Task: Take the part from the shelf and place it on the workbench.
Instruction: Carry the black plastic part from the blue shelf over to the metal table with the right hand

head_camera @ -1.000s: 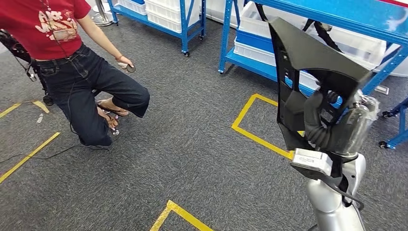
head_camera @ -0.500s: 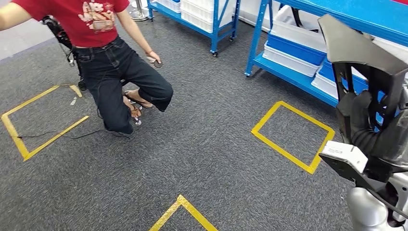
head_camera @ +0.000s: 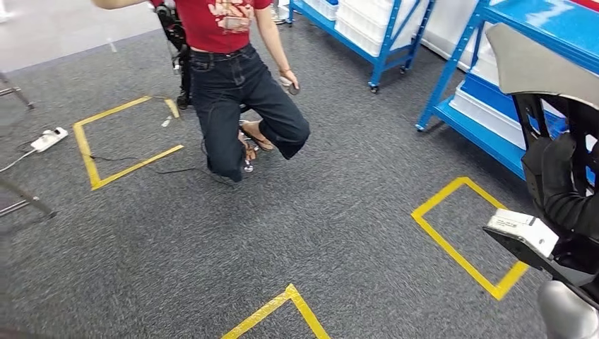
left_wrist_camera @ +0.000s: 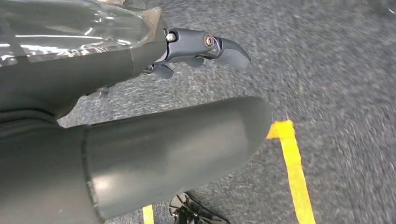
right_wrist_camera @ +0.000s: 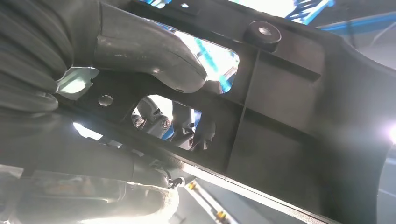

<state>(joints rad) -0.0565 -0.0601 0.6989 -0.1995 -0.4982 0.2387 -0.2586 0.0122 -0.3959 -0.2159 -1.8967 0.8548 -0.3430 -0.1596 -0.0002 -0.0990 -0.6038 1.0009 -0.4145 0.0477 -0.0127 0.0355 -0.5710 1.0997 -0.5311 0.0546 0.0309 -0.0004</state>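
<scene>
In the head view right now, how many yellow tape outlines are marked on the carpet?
3. One square lies left of the person, one square lies in front of the blue shelf, and a corner shows at the bottom edge. Others may lie outside the frame.

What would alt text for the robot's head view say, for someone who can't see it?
At the right edge, the robot's right hand holds a large black plastic part upright. Ahead is grey carpet marked with yellow tape squares, a crouching person in a red top and dark jeans, and blue shelves holding white bins.
</scene>
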